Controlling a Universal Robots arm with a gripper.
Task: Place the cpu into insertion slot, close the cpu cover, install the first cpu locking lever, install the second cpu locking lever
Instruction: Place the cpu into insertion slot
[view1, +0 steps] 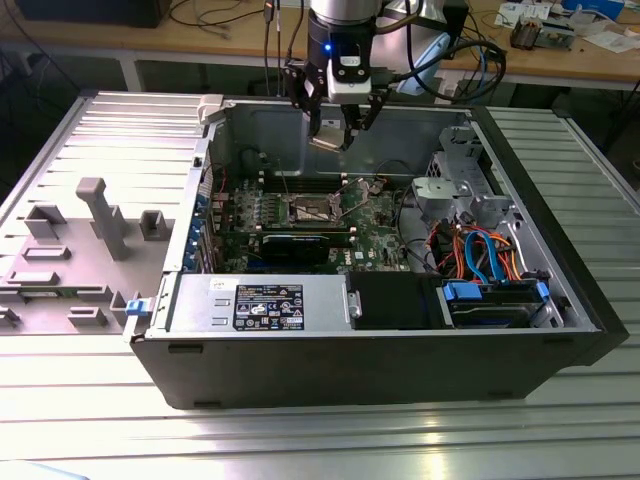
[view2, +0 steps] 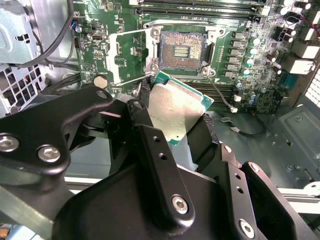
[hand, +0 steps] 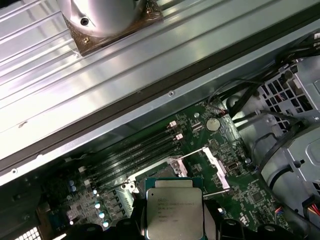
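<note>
Gripper (view2: 175, 122) is closed onto the cpu (view2: 179, 102), pinching two opposite edges above the bare insertion slot (view2: 181, 50) beneath it, and I judge the chip light, rigid, slick-topped, best held by those edges, never its fragile underside.

The case (view1: 350, 365) is open on top, so there is free room to come straight down. The socket (view2: 181, 50) lies bare. Its cover (view2: 125, 55) is swung open just beside it, with a thin lever (view2: 134, 79) close by. In the exterior view a metal cage (view1: 455, 185) and a bunch of cables (view1: 480, 250) crowd the right side, and a black card (view1: 295, 243) lies near the socket. The gripper (view1: 337, 133) holds the cpu (view2: 175, 100) up in the air, apart from all these.
</note>
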